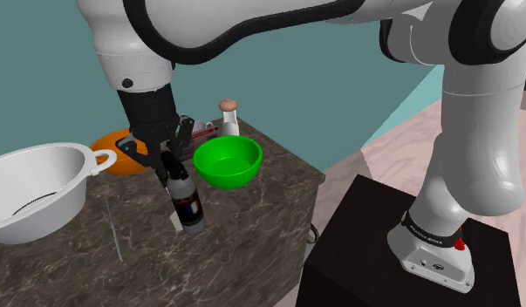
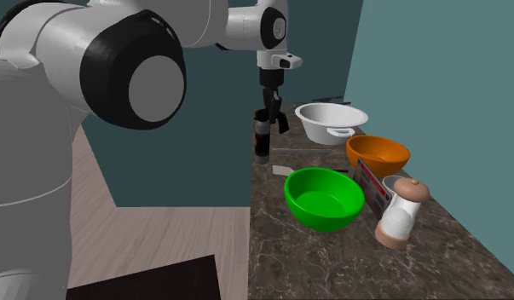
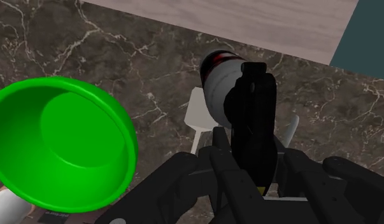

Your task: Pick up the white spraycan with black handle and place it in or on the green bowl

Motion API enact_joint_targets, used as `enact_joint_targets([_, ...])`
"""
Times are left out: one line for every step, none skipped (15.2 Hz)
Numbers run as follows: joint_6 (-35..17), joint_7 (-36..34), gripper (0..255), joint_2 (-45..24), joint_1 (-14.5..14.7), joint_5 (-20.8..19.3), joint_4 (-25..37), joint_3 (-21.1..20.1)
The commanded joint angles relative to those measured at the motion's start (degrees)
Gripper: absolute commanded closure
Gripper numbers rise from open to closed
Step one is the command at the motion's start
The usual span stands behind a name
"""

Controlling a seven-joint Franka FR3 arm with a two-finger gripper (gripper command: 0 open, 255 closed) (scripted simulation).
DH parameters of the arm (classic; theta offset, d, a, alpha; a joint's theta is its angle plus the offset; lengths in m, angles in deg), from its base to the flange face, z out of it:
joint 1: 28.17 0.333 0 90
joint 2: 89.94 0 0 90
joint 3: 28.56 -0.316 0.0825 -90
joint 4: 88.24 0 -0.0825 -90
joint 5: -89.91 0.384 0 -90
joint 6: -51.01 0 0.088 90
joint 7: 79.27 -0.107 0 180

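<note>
As its two black fingers clamp on the black handle of the white spraycan (image 1: 186, 199) (image 2: 262, 141) (image 3: 217, 83), the gripper (image 1: 169, 157) (image 2: 268, 118) (image 3: 251, 159) points down over a dark marbled counter (image 1: 252, 235) (image 2: 332, 264) (image 3: 120, 57). The can's body runs straight out from the jaws, its dark, red-striped base lowest and close to the stone; whether it touches the counter cannot be told. Directly under the jaws, beside the can's base, lies a small flat white piece (image 1: 174, 214) (image 3: 198, 118). The green bowl (image 1: 228, 170) (image 2: 325, 198) (image 3: 56, 149) sits empty and upright near the jaws, apart from the can, on the side toward the shoulder view's right. Farther out, beyond the jaws from the shoulder camera, an orange bowl (image 1: 112, 148) (image 2: 378, 153) rests on the counter, and a white bowl with a loop handle (image 1: 34, 187) (image 2: 332, 121) stands on the side of the jaws away from the green bowl. Past the green bowl, farthest from the jaws, a white bottle with a tan cap (image 1: 228, 118) (image 2: 398, 213) stands beside a red-and-white box (image 2: 374, 189). The arm's dark stand (image 1: 374, 262) sits off the counter's end.
</note>
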Motion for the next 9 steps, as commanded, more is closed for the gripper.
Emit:
enact_joint_targets([1.7, 0.1, 255, -0.1, 0.2, 0.0, 1.8, 0.0])
enact_joint_targets([2.6, 0.1, 255, -0.2, 0.4, -0.1, 2.8, -0.1])
enact_joint_targets([3.4, 0.2, 255, -0.4, 0.5, -0.1, 3.8, -0.1])
enact_joint_targets([4.3, 0.2, 255, -0.6, 0.7, -0.2, 4.9, -0.1])
enact_joint_targets([5.2, 0.2, 255, -0.8, 0.9, -0.4, 5.9, -0.1])
enact_joint_targets([6.1, 0.2, 255, -1.0, 1.2, -0.5, 7.1, -0.1])
enact_joint_targets([7.0, 0.2, 255, -1.3, 1.4, -0.6, 8.3, -0.1])
enact_joint_targets([7.9, 0.2, 255, -1.6, 1.7, -0.8, 9.5, -0.1])
enact_joint_targets([8.9, 0.2, 255, -1.9, 2.0, -0.9, 10.7, -0.1])
